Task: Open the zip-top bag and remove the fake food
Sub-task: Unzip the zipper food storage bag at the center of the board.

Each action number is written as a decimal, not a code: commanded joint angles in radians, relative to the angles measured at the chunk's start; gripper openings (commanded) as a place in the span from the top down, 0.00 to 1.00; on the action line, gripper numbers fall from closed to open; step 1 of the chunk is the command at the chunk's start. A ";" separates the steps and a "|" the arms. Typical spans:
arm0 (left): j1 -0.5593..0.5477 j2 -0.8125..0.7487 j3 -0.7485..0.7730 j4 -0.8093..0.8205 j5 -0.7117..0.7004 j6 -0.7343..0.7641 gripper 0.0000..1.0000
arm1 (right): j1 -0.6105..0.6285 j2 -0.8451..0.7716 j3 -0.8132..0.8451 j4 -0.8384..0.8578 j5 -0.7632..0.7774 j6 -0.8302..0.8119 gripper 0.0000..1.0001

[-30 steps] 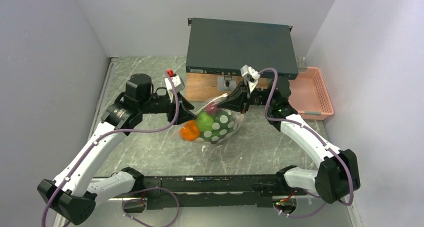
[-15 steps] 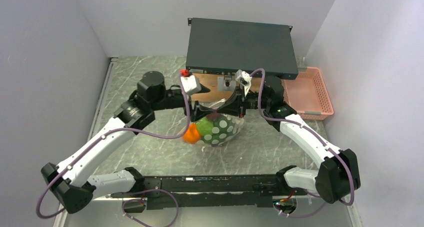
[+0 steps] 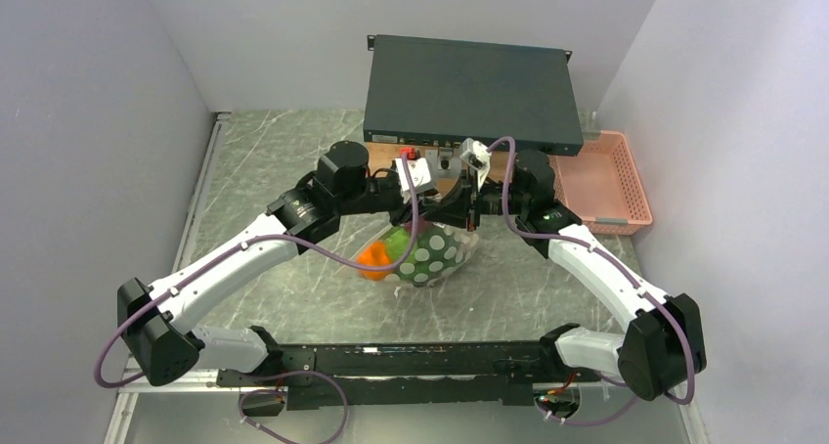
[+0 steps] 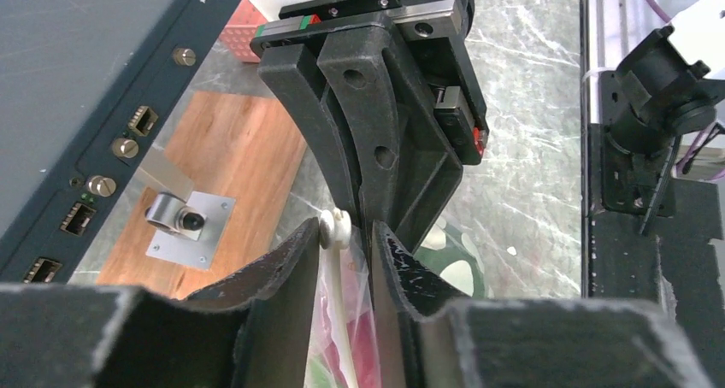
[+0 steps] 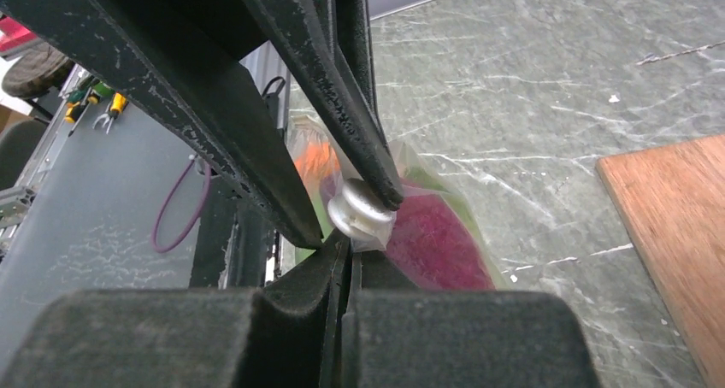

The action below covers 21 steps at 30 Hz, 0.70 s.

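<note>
Where both arms meet: clear white-dotted plastic zip-top bag (image 3: 437, 253), top edge.
Right gripper (image 5: 349, 255) clamps the edge; left gripper (image 4: 346, 231) narrow around round white slider (image 5: 359, 210), grip unclear.

Dotted clear zip-top bag (image 3: 435, 253), top edge raised, holds colourful fake food (image 3: 373, 258)

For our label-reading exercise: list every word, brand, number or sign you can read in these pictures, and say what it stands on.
None can be read.
The zip-top bag carries only white dots, no lettering.
The dark equipment box shows ports and knobs on its front; any markings there are too small to read.
</note>
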 commanded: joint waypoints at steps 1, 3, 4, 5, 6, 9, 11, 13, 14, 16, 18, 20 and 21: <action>-0.011 0.008 0.046 0.048 -0.022 0.002 0.70 | 0.003 -0.035 0.016 0.048 -0.001 -0.017 1.00; -0.011 0.006 0.050 0.034 -0.030 0.008 0.76 | 0.004 -0.035 0.018 0.043 0.001 -0.021 1.00; -0.011 0.003 0.048 0.032 -0.031 0.010 0.86 | 0.004 -0.036 0.019 0.039 0.002 -0.024 1.00; -0.010 -0.001 0.044 0.031 -0.033 0.011 0.95 | 0.004 -0.036 0.018 0.038 0.004 -0.026 1.00; -0.010 -0.006 0.041 0.023 -0.029 0.011 1.00 | 0.003 -0.038 0.019 0.039 0.004 -0.027 1.00; -0.009 -0.019 0.039 -0.031 -0.049 0.012 1.00 | -0.002 -0.040 0.022 0.046 -0.006 -0.017 1.00; 0.007 -0.041 0.013 -0.051 -0.062 -0.010 1.00 | -0.012 -0.043 0.021 0.065 -0.016 -0.002 1.00; 0.040 -0.078 -0.028 -0.037 -0.046 -0.052 1.00 | -0.023 -0.046 0.019 0.086 -0.021 0.012 1.00; 0.056 -0.100 -0.049 -0.025 -0.034 -0.072 1.00 | -0.025 -0.048 0.019 0.087 -0.022 0.011 1.00; 0.083 -0.134 -0.079 -0.014 -0.011 -0.106 1.00 | -0.031 -0.050 0.019 0.083 -0.022 0.004 1.00; 0.099 -0.154 -0.099 -0.019 0.015 -0.132 1.00 | -0.032 -0.052 0.017 0.083 -0.024 -0.002 1.00; 0.114 -0.164 -0.117 -0.014 0.052 -0.163 1.00 | -0.033 -0.052 0.013 0.078 -0.026 -0.012 1.00; 0.118 -0.170 -0.128 -0.004 0.067 -0.181 1.00 | -0.032 -0.052 0.013 0.071 -0.026 -0.024 1.00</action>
